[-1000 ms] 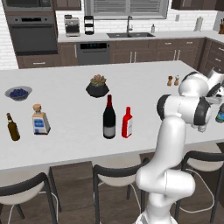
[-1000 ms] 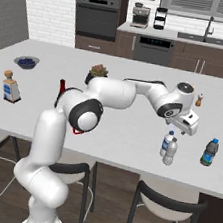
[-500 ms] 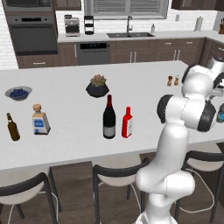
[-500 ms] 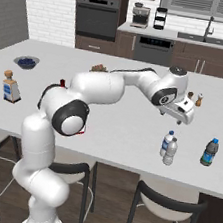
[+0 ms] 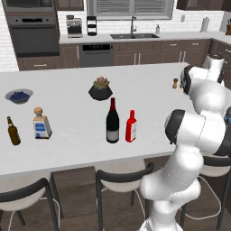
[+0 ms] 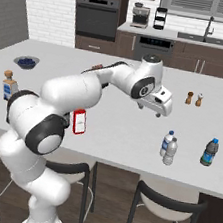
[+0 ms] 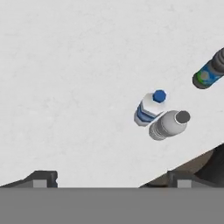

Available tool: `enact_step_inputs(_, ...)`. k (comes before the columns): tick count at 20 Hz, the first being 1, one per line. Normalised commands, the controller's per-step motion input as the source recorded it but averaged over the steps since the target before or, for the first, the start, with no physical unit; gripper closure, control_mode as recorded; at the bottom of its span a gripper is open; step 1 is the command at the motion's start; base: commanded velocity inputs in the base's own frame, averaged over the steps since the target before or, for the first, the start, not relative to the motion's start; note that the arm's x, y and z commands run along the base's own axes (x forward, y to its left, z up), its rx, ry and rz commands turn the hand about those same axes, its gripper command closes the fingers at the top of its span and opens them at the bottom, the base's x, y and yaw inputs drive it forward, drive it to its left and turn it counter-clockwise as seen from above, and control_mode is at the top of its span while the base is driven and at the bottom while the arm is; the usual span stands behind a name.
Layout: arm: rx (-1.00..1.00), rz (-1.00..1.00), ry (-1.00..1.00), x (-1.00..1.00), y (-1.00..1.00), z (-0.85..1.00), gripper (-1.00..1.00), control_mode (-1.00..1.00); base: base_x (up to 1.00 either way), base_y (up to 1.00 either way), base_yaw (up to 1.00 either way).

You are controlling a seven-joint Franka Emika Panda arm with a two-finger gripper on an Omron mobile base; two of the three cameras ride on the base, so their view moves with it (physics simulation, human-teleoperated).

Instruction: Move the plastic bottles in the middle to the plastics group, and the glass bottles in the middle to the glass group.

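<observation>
Your fingers (image 7: 111,180) stand spread and empty above the bench (image 7: 65,65). Ahead of them to the right, two clear water bottles (image 7: 159,116) stand touching, so the plastic one looks delivered. The wine bottle (image 5: 112,121) and red bottle (image 5: 131,127) wait mid-bench, well apart from the fingers.

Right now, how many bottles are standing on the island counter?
7. Wine bottle and red bottle mid-counter; brown beer bottle and square corked bottle at the left end; two clear water bottles touching, blue-green bottle beside them. The arm may hide others.
</observation>
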Motion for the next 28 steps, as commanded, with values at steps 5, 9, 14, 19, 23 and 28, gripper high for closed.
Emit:
enact_step_inputs(5, -0.04, 0.21, 0.0, -0.35, 1.0, 0.0, -1.0, -1.0, 0.0, 0.0, 0.0)
enact_step_inputs(9, -0.01, 0.23, 0.0, -0.19, 0.97, 0.0, -1.0, -1.0, 0.0, 0.0, 0.0)
enact_step_inputs(14, -0.02, 0.2, 0.0, -0.2, 0.99, 0.0, -1.0, -1.0, 0.0, 0.0, 0.0)
enact_step_inputs(19, 0.0, 0.12, 0.0, -0.18, 0.86, 0.06, -1.0, -1.0, 0.0, 0.0, 0.0)
enact_step_inputs(23, 0.0, 0.05, 0.0, -0.07, 0.68, 0.08, -1.0, -1.0, 0.0, 0.0, 0.0)
enact_step_inputs(28, 0.0, 0.0, -0.02, -0.09, 0.43, 0.17, -1.0, -1.0, 0.0, 0.0, 0.0)
